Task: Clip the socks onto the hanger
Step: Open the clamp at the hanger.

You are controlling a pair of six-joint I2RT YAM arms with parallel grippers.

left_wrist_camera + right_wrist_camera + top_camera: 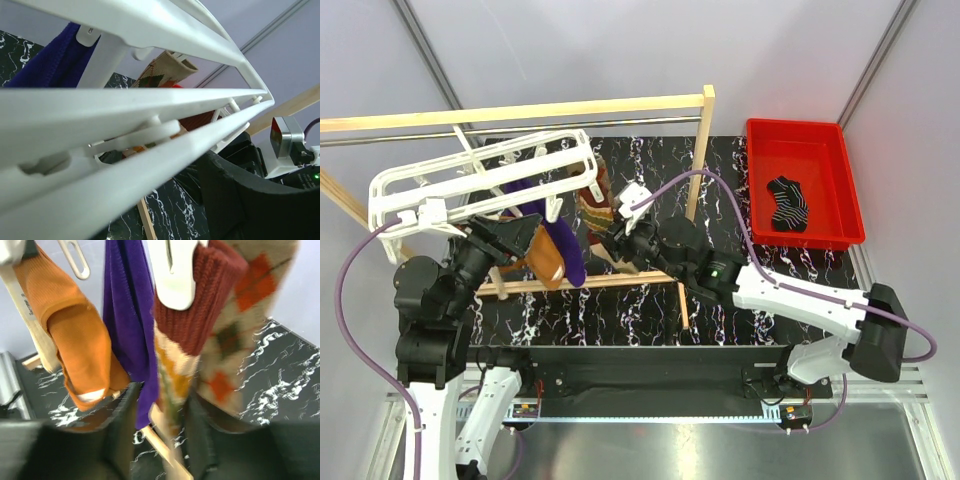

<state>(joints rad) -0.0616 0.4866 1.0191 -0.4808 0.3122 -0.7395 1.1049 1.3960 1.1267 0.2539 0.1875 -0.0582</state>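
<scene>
The white hanger (470, 180) hangs tilted at the upper left, and its bars fill the left wrist view (150, 100). An orange-brown sock (550, 258), a purple sock (570, 255) and an argyle sock (595, 205) hang from it. My left gripper (515, 238) sits under the hanger frame and is partly open; only one dark finger (240, 200) shows. My right gripper (618, 240) is open, and its fingers (120, 425) straddle the lower end of a striped sock (220, 340). A white clip (172, 275) grips the striped sock's red cuff. The orange sock (75, 340) hangs to the left.
A wooden-post frame (570, 108) with a metal rod stands around the hanger, and its lower bar (167, 450) runs under my right gripper. A red bin (800, 127) at the right holds a black striped sock (788, 203). The table top is black marble-patterned.
</scene>
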